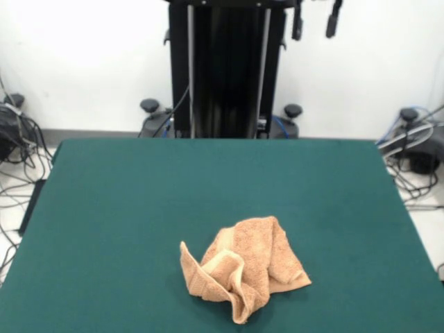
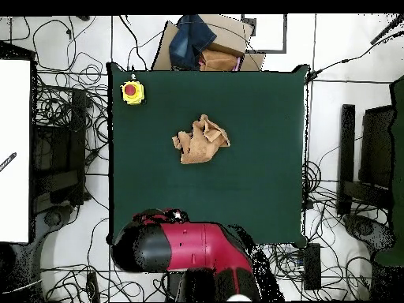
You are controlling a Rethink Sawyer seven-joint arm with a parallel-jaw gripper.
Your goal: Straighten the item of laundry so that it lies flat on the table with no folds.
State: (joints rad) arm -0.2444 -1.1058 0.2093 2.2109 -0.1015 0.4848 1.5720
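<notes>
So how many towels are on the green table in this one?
1. The crumpled orange-tan terry-cloth towel lies bunched on the dark green felt table, toward the side away from the robot; its folds could hide nothing obvious.

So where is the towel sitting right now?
The towel lies crumpled on the green table, toward the front view's near edge, slightly right of centre, far from the gripper raised at the top.

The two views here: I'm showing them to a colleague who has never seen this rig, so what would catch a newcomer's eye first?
First, the crumpled orange-tan towel bunched in folds on the bare green table, toward the side away from the robot. In the overhead view, the red and black arm lies drawn back over the table's edge by the base, and a yellow box with a red button sits in a far corner. The gripper hangs apart, high by the pedestal.
</notes>
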